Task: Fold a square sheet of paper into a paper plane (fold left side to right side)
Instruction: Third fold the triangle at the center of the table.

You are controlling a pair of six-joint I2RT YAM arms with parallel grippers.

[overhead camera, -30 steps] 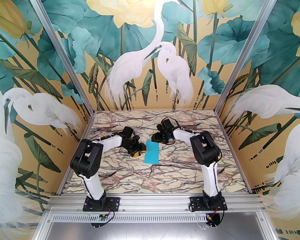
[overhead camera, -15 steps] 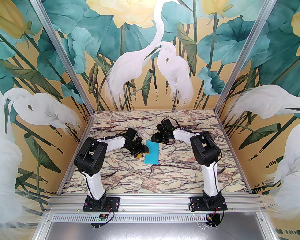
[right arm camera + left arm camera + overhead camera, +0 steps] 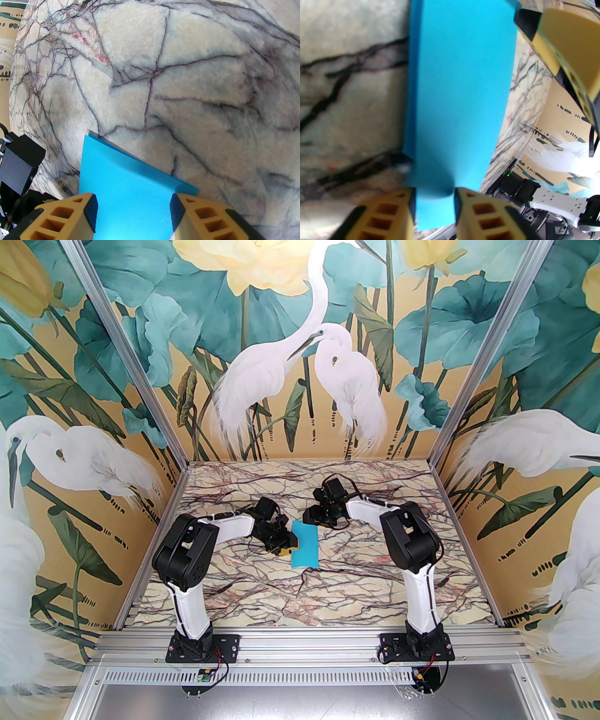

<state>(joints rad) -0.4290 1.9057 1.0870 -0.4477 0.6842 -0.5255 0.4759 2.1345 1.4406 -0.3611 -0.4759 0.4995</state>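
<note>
your left fingers (image 3: pixel 386 211), narrowly parted, straddle the paper (image 3: pixel 304 547) at its long left edge; right fingers (image 3: pixel 206 218), half open, over its far end.

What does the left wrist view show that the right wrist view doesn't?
Left wrist: the folded square sheet of paper as a long strip running away from the left claw, the other arm's yellow finger near its far end, painted wall beyond. Right wrist: the right claw over one end, the sheet's layered edges at a corner, a black part of the left arm. Both: blue paper between open fingers on the marble table.
</note>
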